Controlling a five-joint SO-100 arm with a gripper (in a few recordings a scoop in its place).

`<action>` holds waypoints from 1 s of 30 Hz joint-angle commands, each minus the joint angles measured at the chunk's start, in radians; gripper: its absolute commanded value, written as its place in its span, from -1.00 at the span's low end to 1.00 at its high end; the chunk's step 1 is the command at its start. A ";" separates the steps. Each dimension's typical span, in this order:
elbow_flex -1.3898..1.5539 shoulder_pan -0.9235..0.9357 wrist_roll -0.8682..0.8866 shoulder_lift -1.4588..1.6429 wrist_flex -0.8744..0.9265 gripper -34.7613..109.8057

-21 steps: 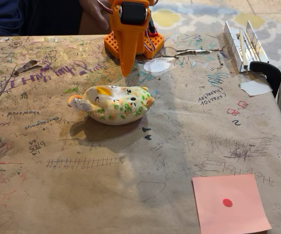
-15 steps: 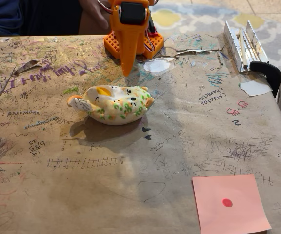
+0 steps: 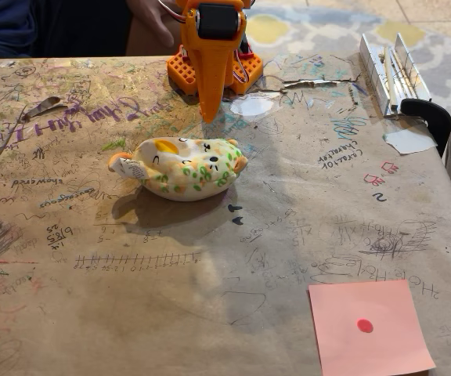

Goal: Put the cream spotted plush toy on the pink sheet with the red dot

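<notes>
The cream spotted plush toy (image 3: 180,168) lies on its side on the desk (image 3: 210,274), left of centre in the fixed view, and it has not shifted over the last moment; its shadow falls in the same spot in front of it. Nothing touches it. The pink sheet with the red dot (image 3: 370,327) sits flat at the near right corner, well apart from the toy and bare, so the delivery has not begun.

What has changed is small: my orange gripper (image 3: 209,116), hanging point-down behind the toy near the far edge of the desk, has drifted slightly to the right at about the same height as a moment ago. Its fingers look pressed together into a single tapering tip, with no gap I can make out and nothing between them.

I read this as the start of the approach, not a grasp. The tip is still clear of the toy, off behind its right end, so I need to bring it forward over the plush body and spread the fingers before descending. A white paper scrap (image 3: 410,140) lies by the right edge, out of the way.
</notes>
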 commanded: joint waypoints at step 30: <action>-0.574 0.084 0.060 -1.095 -0.120 -0.01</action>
